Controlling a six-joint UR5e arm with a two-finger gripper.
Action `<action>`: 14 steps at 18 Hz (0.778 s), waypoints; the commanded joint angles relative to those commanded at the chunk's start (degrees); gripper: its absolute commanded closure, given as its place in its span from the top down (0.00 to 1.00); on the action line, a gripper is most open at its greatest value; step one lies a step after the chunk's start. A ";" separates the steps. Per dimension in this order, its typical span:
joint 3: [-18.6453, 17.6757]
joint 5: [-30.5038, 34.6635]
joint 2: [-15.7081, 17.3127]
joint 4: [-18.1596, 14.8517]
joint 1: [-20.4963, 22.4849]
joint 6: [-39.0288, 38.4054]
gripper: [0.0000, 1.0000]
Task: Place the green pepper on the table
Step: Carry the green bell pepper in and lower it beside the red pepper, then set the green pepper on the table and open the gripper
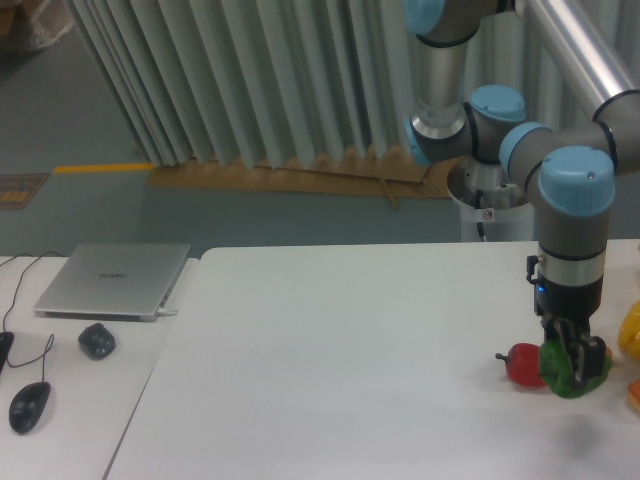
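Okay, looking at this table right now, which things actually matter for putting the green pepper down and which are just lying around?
Part of the job:
- green pepper, held in the tool
- table, where it goes

Just lying about:
- red pepper
- yellow thing at the right edge
- laptop
- mouse
- small dark thing near the laptop

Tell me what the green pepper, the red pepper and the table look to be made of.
Green pepper: glossy skin with pale highlights; real or plastic, cannot tell.
Red pepper: shiny red skin, dark stem; equally open.
Table: smooth white matte top, likely laminate; even and grainless, only a faint sheen.
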 joint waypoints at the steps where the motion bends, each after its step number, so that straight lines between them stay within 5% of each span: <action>1: -0.09 0.09 -0.44 0.00 0.00 0.09 0.40; 14: -2.90 -0.09 -3.61 -0.17 -1.32 -0.52 0.42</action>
